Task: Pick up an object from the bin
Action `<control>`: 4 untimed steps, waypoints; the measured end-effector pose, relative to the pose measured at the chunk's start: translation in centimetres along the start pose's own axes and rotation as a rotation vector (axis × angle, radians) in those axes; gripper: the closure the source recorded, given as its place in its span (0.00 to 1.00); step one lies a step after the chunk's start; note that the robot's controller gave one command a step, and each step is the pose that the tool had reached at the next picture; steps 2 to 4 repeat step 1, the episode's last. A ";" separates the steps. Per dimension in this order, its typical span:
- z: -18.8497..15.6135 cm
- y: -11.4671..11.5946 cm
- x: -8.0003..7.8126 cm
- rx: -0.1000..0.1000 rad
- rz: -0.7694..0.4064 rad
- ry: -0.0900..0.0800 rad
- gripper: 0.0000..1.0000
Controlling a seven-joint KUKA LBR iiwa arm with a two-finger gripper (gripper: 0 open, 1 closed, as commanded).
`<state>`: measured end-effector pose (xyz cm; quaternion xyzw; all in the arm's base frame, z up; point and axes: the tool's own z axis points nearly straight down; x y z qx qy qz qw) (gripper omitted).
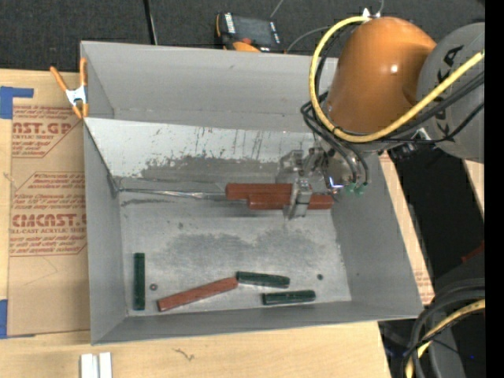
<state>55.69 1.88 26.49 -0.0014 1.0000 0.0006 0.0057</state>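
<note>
**End effector [301,208] low on reddish-brown bars [256,193] in the grey bin [236,77]**

The arm reached in from the right of the camera view. Its wrist sat under a rounded orange cover [378,73] ringed by a yellow cable [319,53]. Below the cover, the end effector hung down to the bin floor, towards the back and right of the middle.

It stood directly in front of a small cluster of reddish-brown bars. These lay lengthwise, left to right, touching or overlapping one another. Most of the cluster showed to the left of the end effector, and a shorter end showed to its right. Whether the end effector was released, clenched or grasping one of the bars could not be told, because its tip merged with the bars behind it.

Well apart from it, 4 more things lay along the front of the floor:
- A dark green stick [138,280] lay front to back near the left wall.
- A long reddish-brown stick [197,294] lay at a slight slant near the front wall.
- A second green stick [262,279] lay just beside the long stick's right end.
- A third green stick [288,296] lay near the second one, closer to the front wall.
</note>
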 end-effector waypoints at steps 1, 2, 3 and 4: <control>0.6 -2.5 -0.9 0.000 -0.429 0.009 1.00; 0.6 -2.5 -0.9 0.000 -0.429 0.009 1.00; 0.6 -2.5 -0.9 0.000 -0.429 0.009 1.00; 0.6 -2.5 -0.9 0.000 -0.429 0.009 1.00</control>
